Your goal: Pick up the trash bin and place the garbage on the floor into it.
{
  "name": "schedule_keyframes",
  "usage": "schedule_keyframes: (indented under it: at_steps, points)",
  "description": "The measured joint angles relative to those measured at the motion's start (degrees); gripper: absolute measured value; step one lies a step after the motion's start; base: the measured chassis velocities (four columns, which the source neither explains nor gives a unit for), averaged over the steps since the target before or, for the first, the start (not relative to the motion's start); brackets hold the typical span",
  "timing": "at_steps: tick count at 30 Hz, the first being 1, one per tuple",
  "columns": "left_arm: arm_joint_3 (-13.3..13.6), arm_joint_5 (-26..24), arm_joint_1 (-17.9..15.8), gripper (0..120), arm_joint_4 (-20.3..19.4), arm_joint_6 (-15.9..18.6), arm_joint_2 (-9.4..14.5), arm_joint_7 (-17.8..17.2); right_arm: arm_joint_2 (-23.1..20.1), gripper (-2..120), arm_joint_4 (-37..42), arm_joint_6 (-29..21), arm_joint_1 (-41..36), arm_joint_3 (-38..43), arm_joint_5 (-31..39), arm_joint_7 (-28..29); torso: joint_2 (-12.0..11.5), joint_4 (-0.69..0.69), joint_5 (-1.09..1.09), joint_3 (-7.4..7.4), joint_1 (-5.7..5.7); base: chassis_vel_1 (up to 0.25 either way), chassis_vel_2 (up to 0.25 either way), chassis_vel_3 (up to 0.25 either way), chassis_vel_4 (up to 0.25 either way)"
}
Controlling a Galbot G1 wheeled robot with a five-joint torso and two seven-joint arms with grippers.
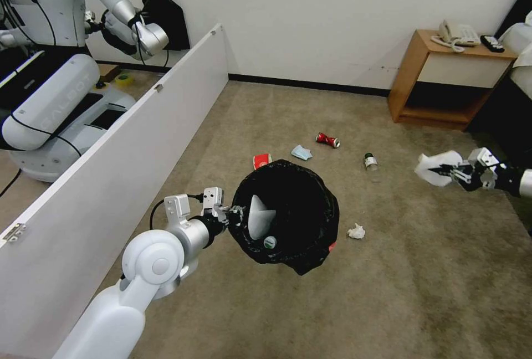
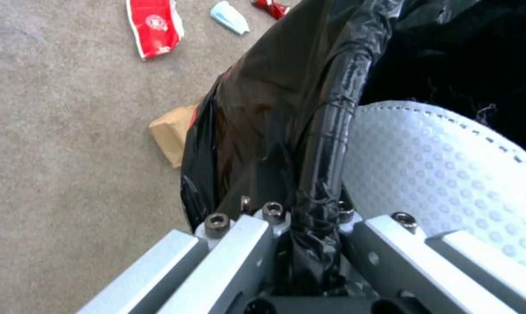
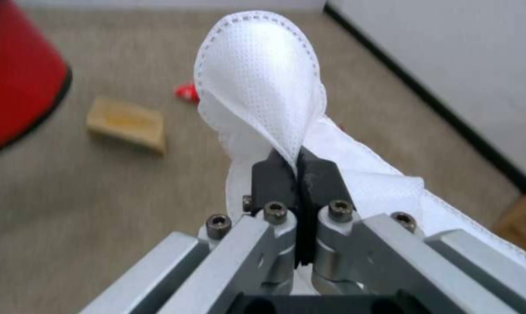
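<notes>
The left gripper point(image 1: 235, 216) is pinched on the rim of the trash bin point(image 1: 288, 212), clamping the black liner where it folds over the edge, and holds the bin up off the floor point(image 1: 388, 270) with its mouth open toward the head camera. A white slipper point(image 1: 259, 216) and a green-capped bottle point(image 1: 270, 242) already lie inside. Out to the right, well apart from the bin, the right gripper point(image 1: 450, 172) is pressed together on a second white slipper point(image 3: 263, 74), gripping a fold of its fabric so the rest hangs loose.

The step in hand looks like carrying this slipper across to the bin. To do it well, the slipper should be brought fully over the open mouth before letting go, since its loose tail could catch on the liner rim and slide out. The left arm should keep the bin level, as a thin rim pinch may let it tip.

Still on the floor behind the bin are a red carton point(image 1: 262, 160), a brown cardboard piece point(image 2: 173, 133), a blue face mask point(image 1: 301, 152) and a crushed red can point(image 1: 327, 139); a small bottle point(image 1: 370, 161) lies between bin and right gripper, and a tissue wad point(image 1: 356, 231) just right of the bin. Nothing blocks the path across. A white partition point(image 1: 138, 143) stands close on the left, and a wooden nightstand point(image 1: 443, 79) sits by the far wall.
</notes>
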Motion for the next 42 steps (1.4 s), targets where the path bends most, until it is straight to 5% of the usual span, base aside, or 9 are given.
schedule_keyframes:
  at_steps: [30,42]
  points:
    - [3.13,-3.88,-5.25,0,1.68,1.25,0.02,-3.65,-0.2,0,16.43,3.2,3.1,1.07,23.53,10.81,0.01,0.0,0.01,0.0,0.0,0.0,0.0,0.0,0.0]
    - [5.57,-4.07,-9.26,0,3.79,1.48,-1.41,-3.54,0.71,0,28.81,2.13,6.11,-1.73,42.45,13.23,0.01,0.0,0.0,0.0,0.0,0.0,0.0,0.0,0.0]
